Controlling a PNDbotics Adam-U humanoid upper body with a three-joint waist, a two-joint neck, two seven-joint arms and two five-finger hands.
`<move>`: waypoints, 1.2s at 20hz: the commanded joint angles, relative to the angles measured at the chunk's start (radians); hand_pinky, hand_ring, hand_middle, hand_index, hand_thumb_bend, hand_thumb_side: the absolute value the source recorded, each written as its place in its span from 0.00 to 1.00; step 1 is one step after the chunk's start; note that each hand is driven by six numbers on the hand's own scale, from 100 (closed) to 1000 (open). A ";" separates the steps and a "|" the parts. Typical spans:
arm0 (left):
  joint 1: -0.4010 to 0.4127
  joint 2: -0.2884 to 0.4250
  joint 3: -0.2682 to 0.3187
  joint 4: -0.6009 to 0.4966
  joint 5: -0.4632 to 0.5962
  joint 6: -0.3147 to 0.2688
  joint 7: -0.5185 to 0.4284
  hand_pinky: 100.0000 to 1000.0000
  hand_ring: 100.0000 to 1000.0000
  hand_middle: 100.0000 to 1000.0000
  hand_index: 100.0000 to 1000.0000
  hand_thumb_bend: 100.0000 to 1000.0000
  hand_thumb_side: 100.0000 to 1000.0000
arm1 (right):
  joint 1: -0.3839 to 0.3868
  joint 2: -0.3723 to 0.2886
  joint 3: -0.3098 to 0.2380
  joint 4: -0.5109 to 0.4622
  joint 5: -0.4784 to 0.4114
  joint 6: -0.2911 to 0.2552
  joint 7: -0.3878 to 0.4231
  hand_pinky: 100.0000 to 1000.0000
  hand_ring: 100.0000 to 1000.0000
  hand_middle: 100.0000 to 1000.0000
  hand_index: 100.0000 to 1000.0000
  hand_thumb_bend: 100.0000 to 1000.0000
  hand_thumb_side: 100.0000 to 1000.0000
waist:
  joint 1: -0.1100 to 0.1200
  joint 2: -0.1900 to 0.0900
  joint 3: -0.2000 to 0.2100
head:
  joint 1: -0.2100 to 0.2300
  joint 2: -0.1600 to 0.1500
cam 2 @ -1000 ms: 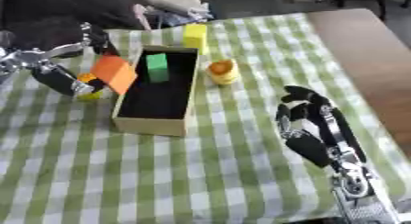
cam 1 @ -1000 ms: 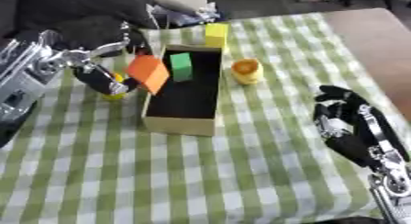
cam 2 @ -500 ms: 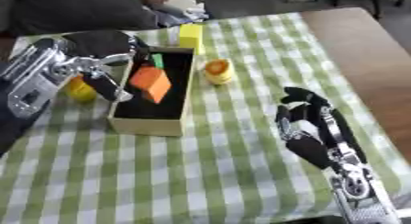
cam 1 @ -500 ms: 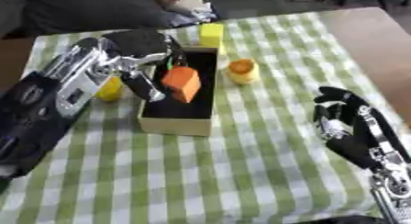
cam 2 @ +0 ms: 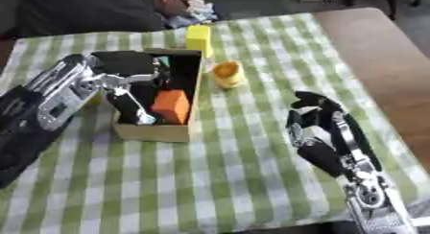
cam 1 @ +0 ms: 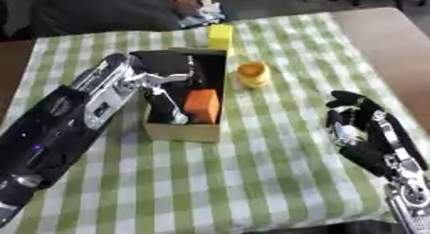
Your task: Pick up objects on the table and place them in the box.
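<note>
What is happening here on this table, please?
The robot's left hand reaches into the open cardboard box on the green checked tablecloth, right at an orange block that now sits inside the box. Whether its fingers grip the block is unclear. A yellow block lies beyond the box and a small yellow cup-like thing beside it, both outside. The right hand rests idle at the lower right, fingers relaxed.

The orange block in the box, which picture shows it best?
The left eye view: the orange block sits in the box beside the left hand, with its faces plain. The right eye view shows nearly the same, only shifted sideways.
</note>
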State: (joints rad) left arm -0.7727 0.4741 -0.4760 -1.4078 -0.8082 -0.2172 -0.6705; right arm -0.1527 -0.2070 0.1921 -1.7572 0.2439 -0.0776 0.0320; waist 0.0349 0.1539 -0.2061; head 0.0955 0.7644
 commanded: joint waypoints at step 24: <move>0.003 0.205 0.274 0.235 -0.178 0.178 0.093 0.75 0.67 0.69 0.77 0.47 0.33 | -0.008 -0.011 -0.008 -0.010 -0.005 0.000 -0.007 0.56 0.51 0.64 0.81 0.00 0.33 | -0.014 -0.027 0.026 | -0.014 -0.008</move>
State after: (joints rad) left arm -0.7499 0.6629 -0.2204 -1.1963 -0.9637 -0.0367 -0.5890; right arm -0.1522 -0.2071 0.1910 -1.7566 0.2439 -0.0773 0.0275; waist 0.0349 0.1539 -0.1813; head 0.0847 0.7635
